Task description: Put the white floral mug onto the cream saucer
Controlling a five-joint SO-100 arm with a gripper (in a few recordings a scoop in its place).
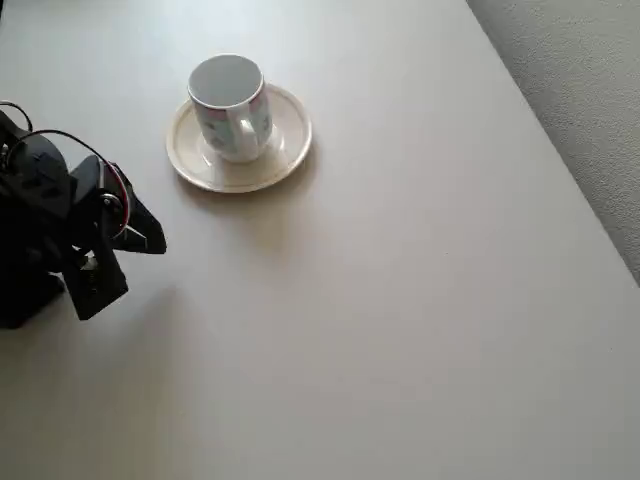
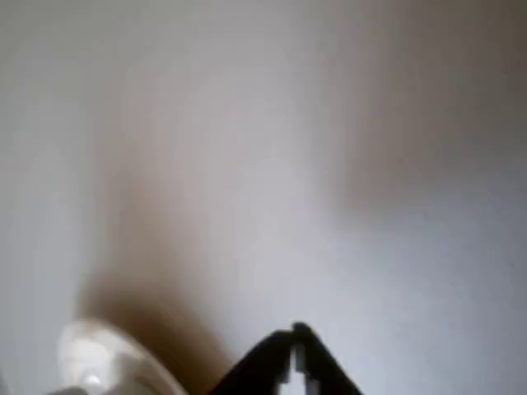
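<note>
The end effector (image 2: 295, 350) is closed and holds nothing, well apart from the mug (image 1: 232, 107). The mug stands upright on the saucer (image 1: 285, 150), on the surface (image 1: 400, 300). It looks hard, smooth and breakable. The rim or handle is best to grab.

A pale, matte counter (image 1: 400, 300) is stretching across almost the whole overhead view, its surface plain and evenly lit, with soft shadows lying on it. Beside the counter, along its slanting right edge, a strip of grey, speckled wall (image 1: 585, 90) is showing at the upper right. In the wrist view the counter (image 2: 272, 148) is appearing blurred and off-white.
</note>
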